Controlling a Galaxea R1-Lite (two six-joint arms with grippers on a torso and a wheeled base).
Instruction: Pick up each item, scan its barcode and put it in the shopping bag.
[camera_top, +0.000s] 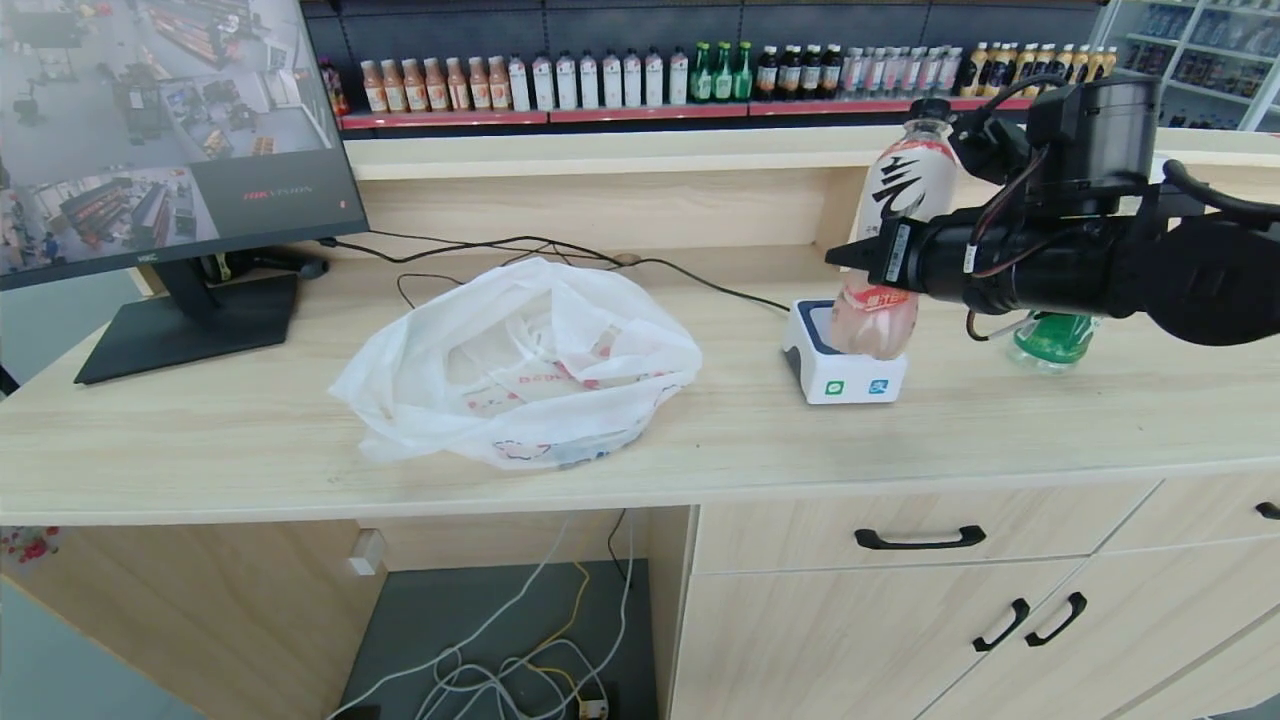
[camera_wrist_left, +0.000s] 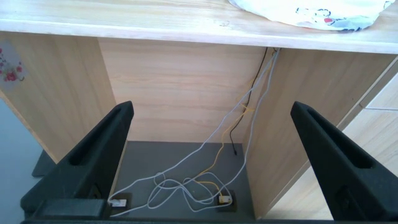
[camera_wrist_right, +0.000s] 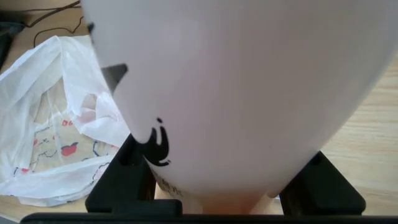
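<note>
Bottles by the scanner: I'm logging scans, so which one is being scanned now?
The pink bottle, held upright by the right gripper over the white scanner. The green bottle stands untouched on the counter to the scanner's right.

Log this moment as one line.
right gripper: holds pink bottle at scanner | left gripper: jaws open, in front of countertop | shopping bag: on countertop

Two drink bottles are at the counter: one clear plastic bottle of pink drink with a white label (camera_top: 905, 190) and, at its 4 o'clock, one green plastic bottle (camera_top: 1050, 342). One white crumpled plastic shopping bag (camera_top: 520, 365) lies at 9 o'clock of one white box-shaped barcode scanner (camera_top: 845, 382). One black flat monitor (camera_top: 170, 120) stands at the bag's 10 o'clock. Four black curved cabinet handles (camera_top: 920, 539) show at its 4 o'clock. The shelf row of bottles (camera_top: 640, 78) at 12 o'clock is too small to count.
</note>
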